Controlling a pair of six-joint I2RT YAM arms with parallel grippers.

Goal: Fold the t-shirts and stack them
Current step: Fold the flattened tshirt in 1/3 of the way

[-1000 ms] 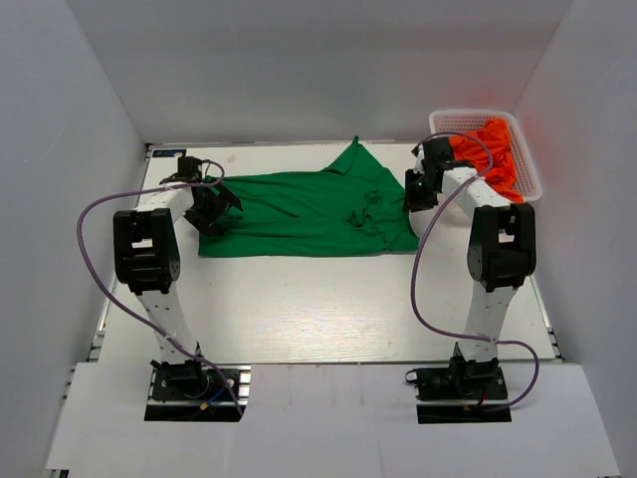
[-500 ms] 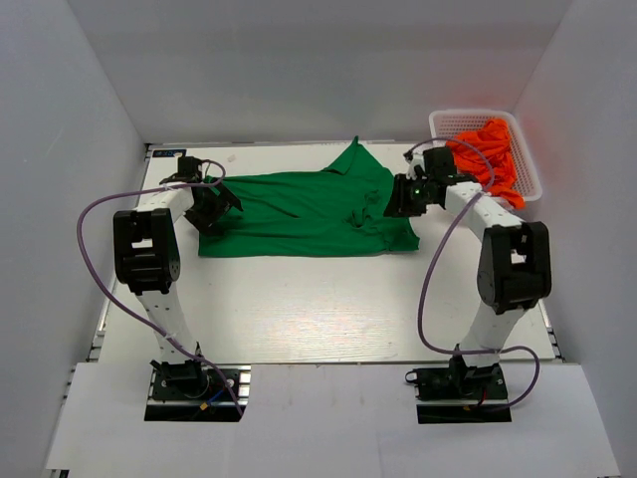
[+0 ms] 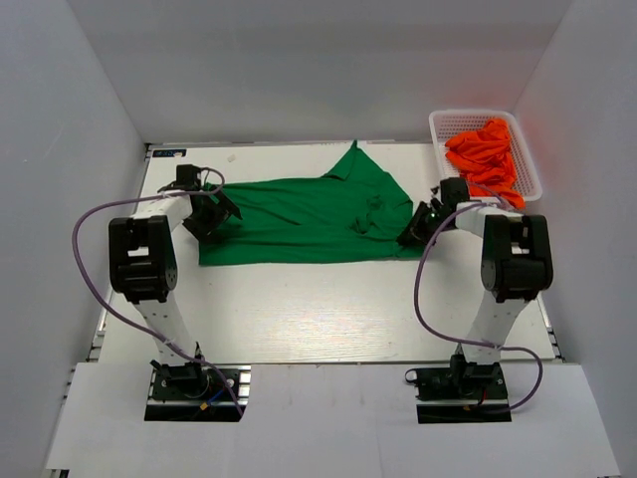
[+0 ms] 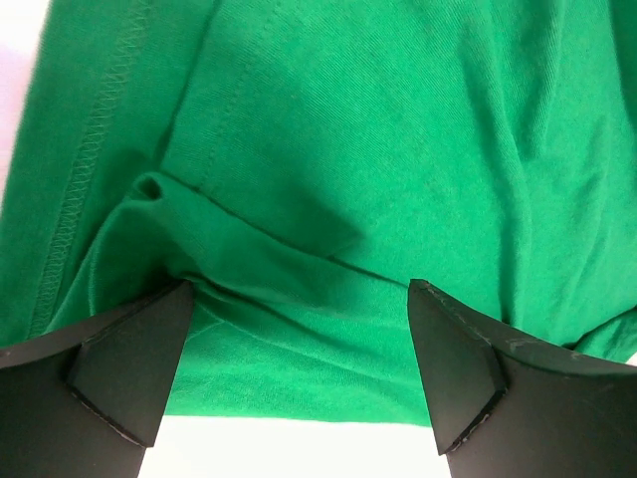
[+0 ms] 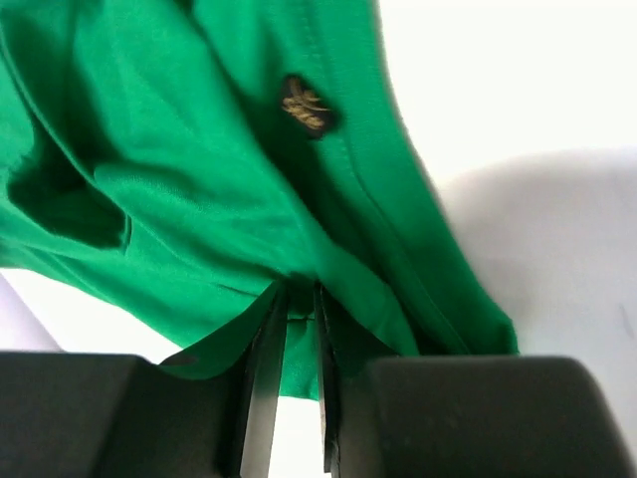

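**Garments on worktop: one green, the rest orange**

Top view: green t-shirt (image 3: 299, 214) spread flat across centre of worktop (image 3: 318, 299). Orange t-shirts (image 3: 486, 159) heaped in white basket (image 3: 450, 121), upper right. At its left edge, left fingers (image 3: 212, 215); at its lower right corner, right fingers (image 3: 410, 233).

Left wrist view: fingers wide apart over wrinkled hem.

Right wrist view: fingers pinched on a green fold.
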